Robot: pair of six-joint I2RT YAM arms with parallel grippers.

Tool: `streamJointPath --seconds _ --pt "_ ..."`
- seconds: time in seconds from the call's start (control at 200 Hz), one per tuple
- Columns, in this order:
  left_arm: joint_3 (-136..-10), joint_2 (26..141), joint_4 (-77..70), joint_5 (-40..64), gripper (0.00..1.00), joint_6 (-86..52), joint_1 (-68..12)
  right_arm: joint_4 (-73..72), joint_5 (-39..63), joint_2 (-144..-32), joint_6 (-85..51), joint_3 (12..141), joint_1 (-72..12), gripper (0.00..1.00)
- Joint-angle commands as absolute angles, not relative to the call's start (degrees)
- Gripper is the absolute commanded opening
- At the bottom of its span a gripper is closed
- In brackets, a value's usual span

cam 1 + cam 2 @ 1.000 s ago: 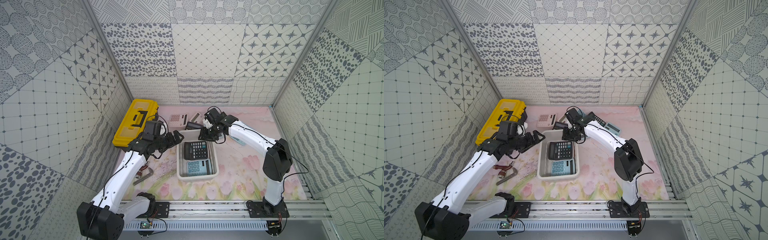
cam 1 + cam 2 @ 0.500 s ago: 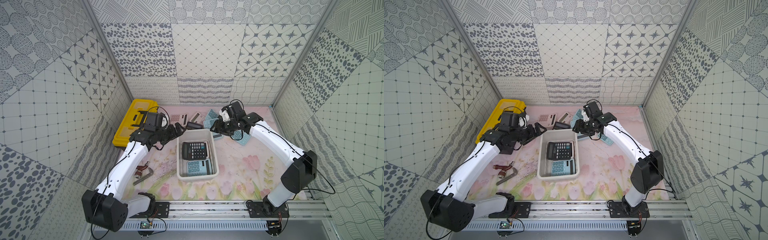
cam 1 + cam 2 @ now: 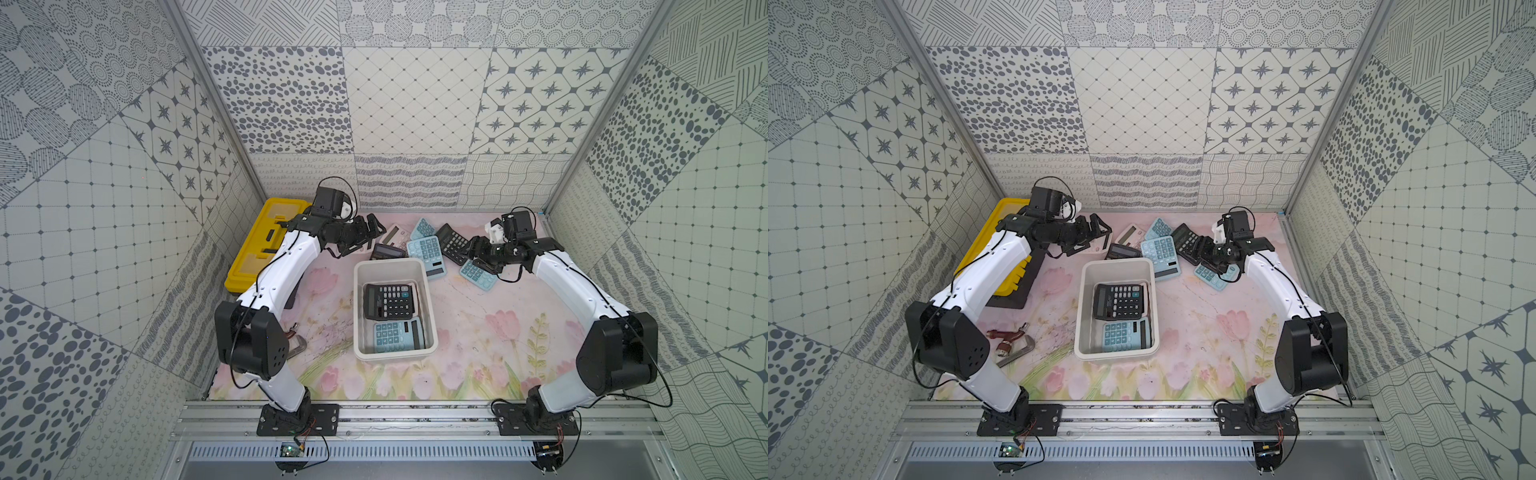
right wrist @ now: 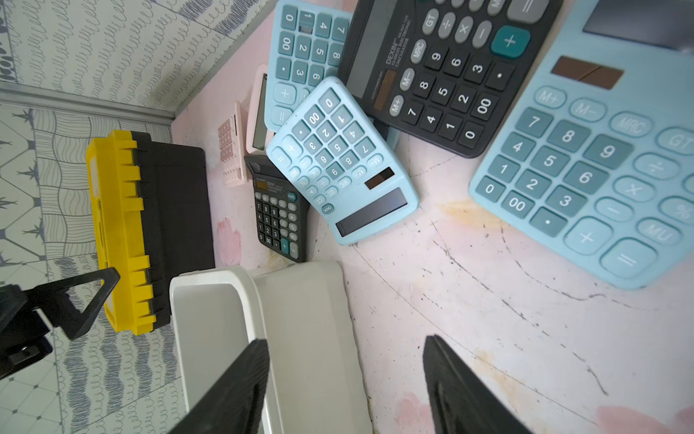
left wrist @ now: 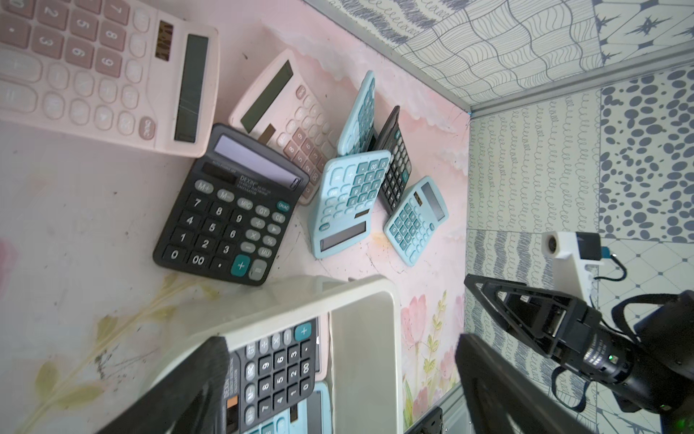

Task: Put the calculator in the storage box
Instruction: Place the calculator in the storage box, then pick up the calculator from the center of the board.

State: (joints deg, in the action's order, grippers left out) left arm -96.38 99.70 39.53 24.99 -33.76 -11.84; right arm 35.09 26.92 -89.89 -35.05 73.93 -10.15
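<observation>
The white storage box (image 3: 356, 309) (image 3: 1079, 309) stands mid-table in both top views. A black calculator (image 3: 388, 301) and a blue calculator (image 3: 397, 336) lie inside it. Several loose calculators lie behind it, among them a blue one (image 3: 428, 254) (image 4: 338, 161), a black one (image 3: 455, 243) (image 4: 439, 75) and another black one (image 5: 229, 210). My left gripper (image 3: 372, 232) (image 5: 343, 349) hangs open and empty above the box's back left corner. My right gripper (image 3: 474, 254) (image 4: 345, 344) is open and empty, high over the mat beside a small blue calculator (image 3: 478, 274).
A yellow-lidded black toolbox (image 3: 266, 241) lies along the left wall. A red-handled metal clamp (image 3: 1011, 340) sits front left of the box. Patterned walls close in the back and both sides, and a metal rail (image 3: 415, 419) runs along the front.
My right gripper has drawn away from the box's back end to the right, its jaws opening wider. My left gripper has moved from the box's left rim toward the back.
</observation>
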Motion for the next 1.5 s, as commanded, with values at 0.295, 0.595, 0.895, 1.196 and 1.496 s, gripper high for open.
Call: streamJointPath --seconds 0.295,0.595,0.895,1.196,1.496 --pt "-119.77 124.09 44.57 34.41 1.00 -31.88 -12.36 25.50 39.05 -110.44 -25.50 88.30 -9.05 0.67" --pt "-130.06 136.04 44.05 35.24 0.99 -32.71 -15.57 27.36 40.69 -124.42 -20.12 102.02 -9.01 0.64" --pt "-133.80 142.31 43.30 36.74 0.93 -33.46 -17.69 28.54 45.47 -133.07 -17.20 110.57 -9.27 0.62" --pt "-135.17 145.56 43.05 38.28 0.73 -33.76 -20.77 28.58 48.05 -134.98 -13.99 109.25 -11.61 0.61" --pt "-136.13 145.98 41.68 39.72 0.55 -35.01 -21.84 29.33 51.11 -134.26 -11.98 107.37 -12.30 0.50"
